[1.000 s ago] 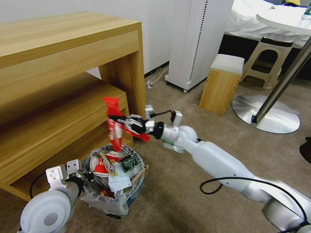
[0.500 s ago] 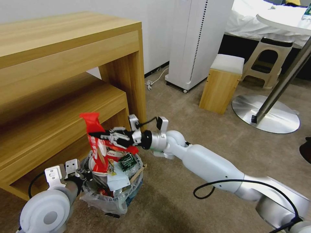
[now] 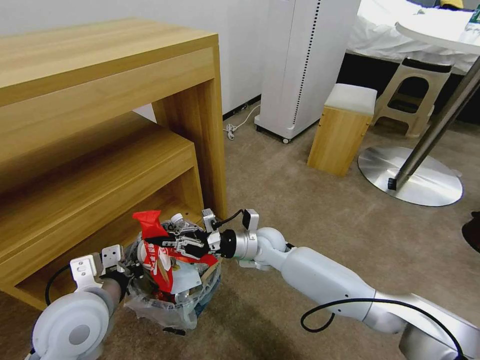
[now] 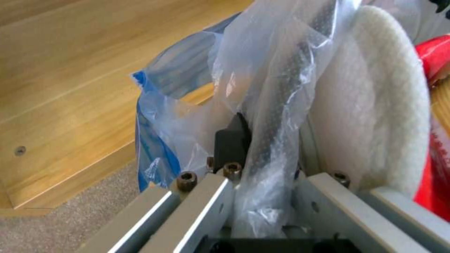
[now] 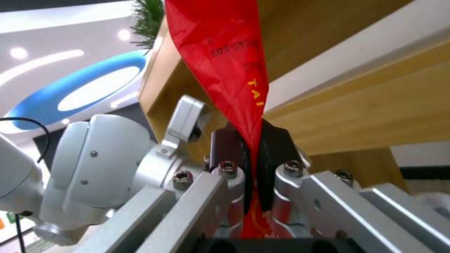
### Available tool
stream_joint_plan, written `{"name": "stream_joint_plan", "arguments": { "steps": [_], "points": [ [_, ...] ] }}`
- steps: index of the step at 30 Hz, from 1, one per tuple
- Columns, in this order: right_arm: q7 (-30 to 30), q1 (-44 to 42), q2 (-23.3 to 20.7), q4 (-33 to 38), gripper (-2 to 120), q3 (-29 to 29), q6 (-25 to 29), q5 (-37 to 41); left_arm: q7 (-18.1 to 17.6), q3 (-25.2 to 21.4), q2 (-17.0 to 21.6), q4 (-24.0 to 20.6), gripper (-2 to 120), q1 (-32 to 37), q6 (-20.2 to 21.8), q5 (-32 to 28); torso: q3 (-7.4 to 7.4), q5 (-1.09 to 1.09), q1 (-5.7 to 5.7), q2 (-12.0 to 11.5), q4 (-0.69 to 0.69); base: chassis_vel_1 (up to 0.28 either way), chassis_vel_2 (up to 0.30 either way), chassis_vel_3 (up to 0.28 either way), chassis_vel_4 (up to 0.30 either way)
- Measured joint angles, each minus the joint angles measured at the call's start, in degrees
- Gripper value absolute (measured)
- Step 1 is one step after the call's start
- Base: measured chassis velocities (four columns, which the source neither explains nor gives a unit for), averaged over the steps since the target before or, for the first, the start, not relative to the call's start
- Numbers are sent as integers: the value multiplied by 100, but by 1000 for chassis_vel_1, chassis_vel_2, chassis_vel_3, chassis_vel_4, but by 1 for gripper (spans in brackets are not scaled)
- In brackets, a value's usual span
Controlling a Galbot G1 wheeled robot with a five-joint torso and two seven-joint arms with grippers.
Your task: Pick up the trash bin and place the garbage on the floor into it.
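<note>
Your right gripper (image 3: 159, 243) is over the trash bin (image 3: 172, 295), jaws pinched tight on a red wrapper (image 3: 156, 250) whose lower end hangs into the bin's mouth while its top sticks up toward 12 o'clock. In the right wrist view the wrapper (image 5: 225, 66) runs between the two black pads (image 5: 276, 147), which are pressed together on it; you can read a yellow "TAI" and a printed date starting "202", the rest too blurred to read. Your left gripper (image 3: 131, 268) is at the bin's 9 o'clock rim, clamped on the rim; in the left wrist view a black finger (image 4: 232, 140) is closed against the clear plastic bag (image 4: 267, 116) and rim. The bin sits on the beige carpet (image 3: 300, 200), just at 5 o'clock of the wooden shelf unit (image 3: 100, 125). It is packed with litter, including a white slipper (image 4: 375, 105) against the liner and a small bottle cap (image 3: 176, 218) at the bin's 12 o'clock edge.
</note>
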Motion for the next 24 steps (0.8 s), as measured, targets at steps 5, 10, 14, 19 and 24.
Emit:
{"name": "stream_joint_plan", "arguments": {
  "steps": [5,10,14,19,24],
  "points": [
    [51,-42,-75,53,2,-53,-40,-17,0,-9,1,8,0,-26,-2,0,0,0,0,0,0,0,0,0,0],
    [62,-121,-271,179,2,-76,-204,-177,7,-16,12,54,0,-61,-10,0,0,0,0,0,0,0,0,0,0],
    [128,-151,-344,150,3,-43,-228,-321,16,-7,2,49,0,-67,-13,-4,0,0,0,0,0,0,0,0,0],
    [276,-179,-440,117,19,0,-180,-404,17,-1,-1,16,0,-61,-13,-15,0,0,0,0,0,0,0,0,0],
    [332,-191,-582,197,39,98,-147,-394,16,0,11,12,0,-54,-11,-19,0,0,0,0,0,0,0,0,0]
  ]
}}
